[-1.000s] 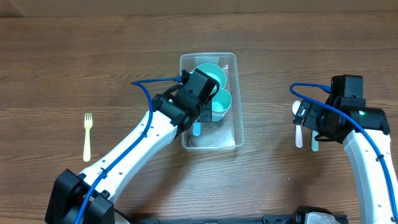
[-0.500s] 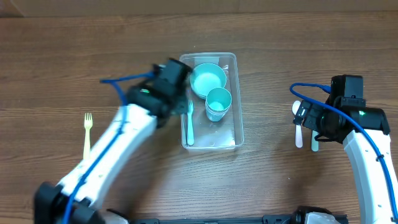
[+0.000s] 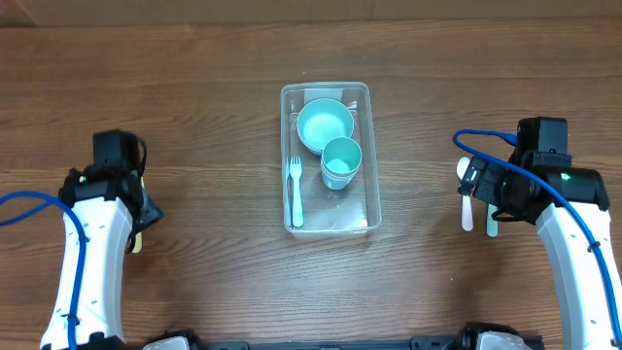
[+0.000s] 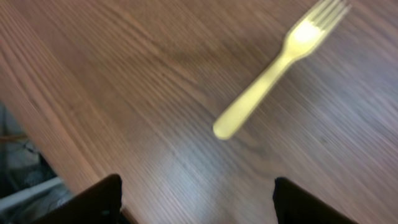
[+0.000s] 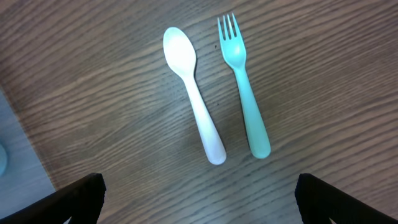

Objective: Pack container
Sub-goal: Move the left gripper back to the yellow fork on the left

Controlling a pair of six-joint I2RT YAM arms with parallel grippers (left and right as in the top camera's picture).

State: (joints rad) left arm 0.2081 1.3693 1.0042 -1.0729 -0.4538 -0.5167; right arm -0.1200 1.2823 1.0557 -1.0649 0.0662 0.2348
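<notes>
Overhead: the container (image 3: 373,185) sits mid-bench (image 3: 214,87), holding a bowl (image 3: 325,124), a cup (image 3: 341,160) and 1 pale fork (image 3: 294,190). The left arm (image 3: 92,243) is at its 9 o'clock, the right arm (image 3: 573,233) at 3 o'clock.

Left wrist, blurred: the left pincer (image 4: 199,202) is spread wide and empty, and the yellow fork (image 4: 267,74) lies off-centre toward 1 o'clock. Best to centre over the handle, turn to straddle it crosswise, then close mid-handle.

Right wrist: the right pincer (image 5: 199,199), fully spread, hovers over the white spoon (image 5: 193,93) and teal fork (image 5: 245,87), which should be taken 1 at a time.
</notes>
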